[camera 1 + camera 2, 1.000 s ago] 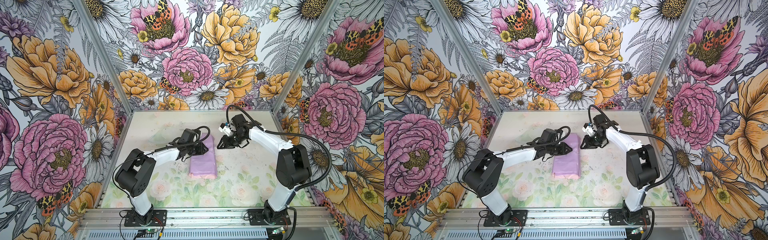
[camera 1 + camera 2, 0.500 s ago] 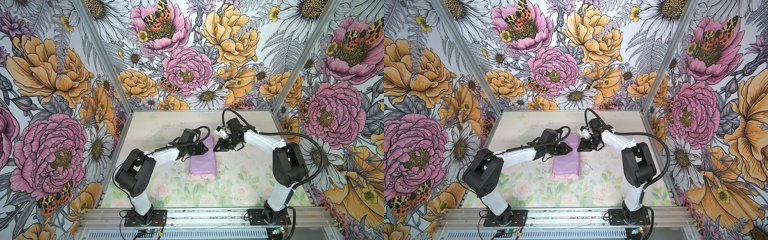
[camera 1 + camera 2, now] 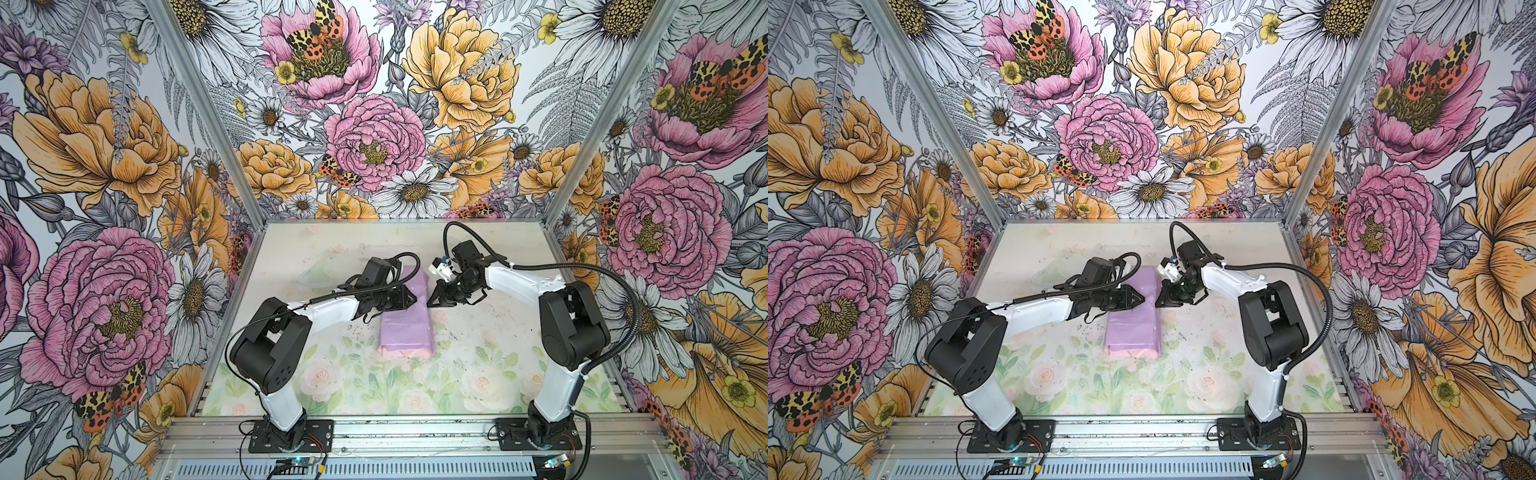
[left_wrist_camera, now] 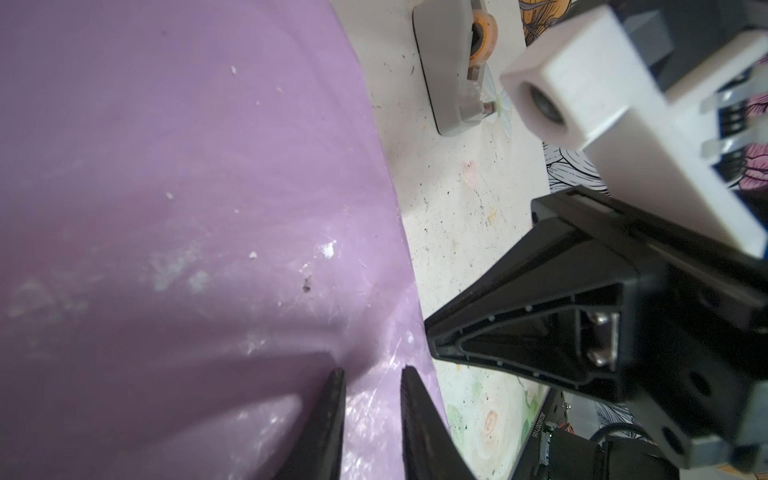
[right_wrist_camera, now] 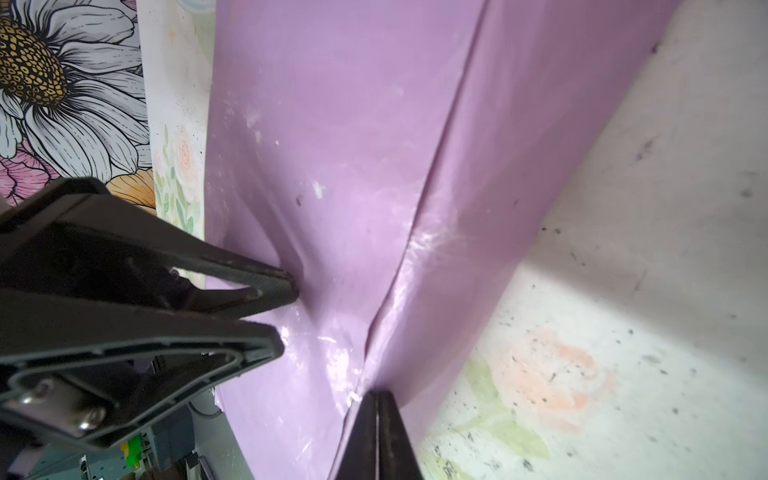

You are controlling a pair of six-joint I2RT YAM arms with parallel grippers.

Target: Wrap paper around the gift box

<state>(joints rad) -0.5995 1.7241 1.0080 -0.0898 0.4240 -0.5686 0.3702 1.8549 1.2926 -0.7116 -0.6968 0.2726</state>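
Note:
The paper (image 3: pixel 405 328) (image 3: pixel 1133 328) lies as a long lilac bundle in the middle of the table, folded over the gift box. The box is hidden and shows only as a block shape under the sheet. My left gripper (image 3: pixel 413 300) (image 4: pixel 372 372) is open a little, its tips pressing a dent into the top of the paper from the left. My right gripper (image 3: pixel 430 303) (image 5: pixel 376 395) meets the bundle's right side, its fingers shut together on a raised fold of the paper. Across the fold, the left fingers (image 5: pixel 286 286) are close by.
A grey tape dispenser (image 4: pixel 453 70) with an orange roll lies on the table beyond the paper, near the right arm. A clear plastic piece (image 3: pixel 320 276) rests at the back left. Floral walls close in the table on three sides.
My right gripper has moved left to the paper's right edge and shut there. The left arm and the bundle have not moved.

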